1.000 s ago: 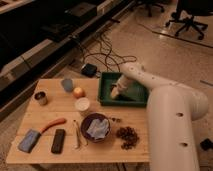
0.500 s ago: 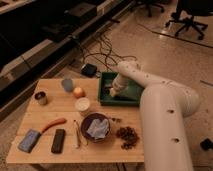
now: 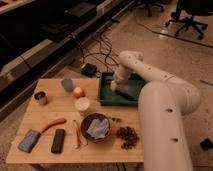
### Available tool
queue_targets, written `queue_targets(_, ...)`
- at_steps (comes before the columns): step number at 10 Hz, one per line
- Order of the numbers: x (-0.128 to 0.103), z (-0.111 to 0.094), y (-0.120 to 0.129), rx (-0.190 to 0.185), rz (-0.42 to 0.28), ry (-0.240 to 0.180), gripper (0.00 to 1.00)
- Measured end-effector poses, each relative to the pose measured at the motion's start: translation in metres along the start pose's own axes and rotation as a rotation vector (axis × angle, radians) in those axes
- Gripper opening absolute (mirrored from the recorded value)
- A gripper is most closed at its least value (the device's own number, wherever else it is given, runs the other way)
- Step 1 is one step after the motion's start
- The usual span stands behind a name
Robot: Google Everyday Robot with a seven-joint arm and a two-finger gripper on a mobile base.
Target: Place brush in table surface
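Observation:
A slim dark stick-like thing, which I take for the brush (image 3: pixel 130 93), is inside the green tray (image 3: pixel 106 95) at the back right of the table. My gripper (image 3: pixel 115 86) points down into the tray at the brush's left end; I cannot tell whether it touches it. The white arm (image 3: pixel 160 115) reaches in from the right and hides the tray's right part. The light wooden table surface (image 3: pixel 65 107) spreads to the left and front of the tray.
On the table: a dark bowl with a cloth (image 3: pixel 96 127), a white cup (image 3: pixel 82 105), an orange fruit (image 3: pixel 78 92), a blue cup (image 3: pixel 67 84), a metal can (image 3: pixel 40 97), an orange-handled tool (image 3: pixel 52 124), a black bar (image 3: pixel 58 140), a blue sponge (image 3: pixel 29 140), a thin two-pronged tool (image 3: pixel 77 134) and dark nuts (image 3: pixel 127 135).
My gripper has shifted slightly left inside the green tray, and the arm's bulk has swung closer in the foreground. Apart from the brush, which I cannot be sure of, the things on the table have not moved.

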Motion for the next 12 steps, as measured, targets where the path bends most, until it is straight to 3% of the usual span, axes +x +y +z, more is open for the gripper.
queue_targets(1, 0.003, -0.025, 0.000, 0.014, 0.008, 0.027, 0.00)
queue_targets(3, 0.008, -0.047, 0.015, 0.028, -0.009, 0.095, 0.00)
queue_targets(6, 0.040, -0.055, 0.057, 0.027, -0.069, 0.196, 0.00)
queue_targets(8, 0.058, -0.055, 0.089, 0.028, -0.103, 0.204, 0.00)
queue_targets(10, 0.092, -0.062, 0.122, 0.044, -0.127, 0.205, 0.00)
queue_targets(12, 0.116, -0.056, 0.142, 0.011, -0.131, 0.208, 0.00)
